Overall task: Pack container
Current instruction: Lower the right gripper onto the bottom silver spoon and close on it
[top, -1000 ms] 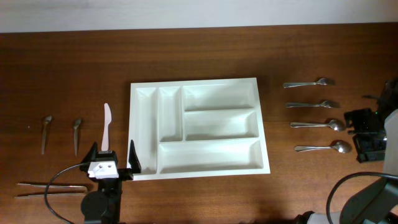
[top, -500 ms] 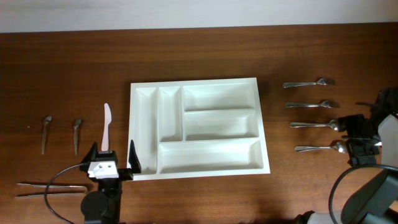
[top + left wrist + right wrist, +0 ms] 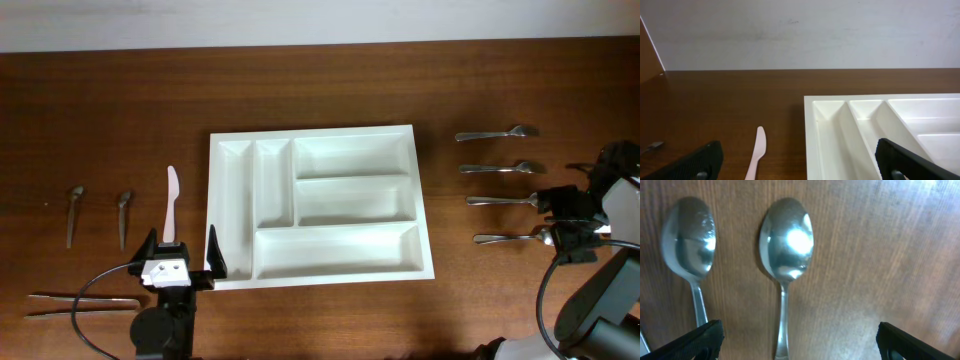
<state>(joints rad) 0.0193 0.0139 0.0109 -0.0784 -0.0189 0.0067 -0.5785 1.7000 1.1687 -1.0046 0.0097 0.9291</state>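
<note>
Overhead: white container (image 3: 355, 200) sits mid-bench (image 3: 100, 100). Left claw (image 3: 181, 250) at its near-left corner, fingers wide apart, gripping nothing; pale knife (image 3: 171, 205) just beside. Right claw (image 3: 555, 222) spread wide above bowls of two spoons (image 3: 786, 240), nothing gripped.

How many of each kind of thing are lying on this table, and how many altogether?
White cutlery tray: 1
Pale plastic knife: 1
Silver forks, right of the tray: 2
Silver spoons, right of the tray: 2
Short metal utensils, far left: 2
Thin sticks, possibly chopsticks: 2
Total: 10
</note>
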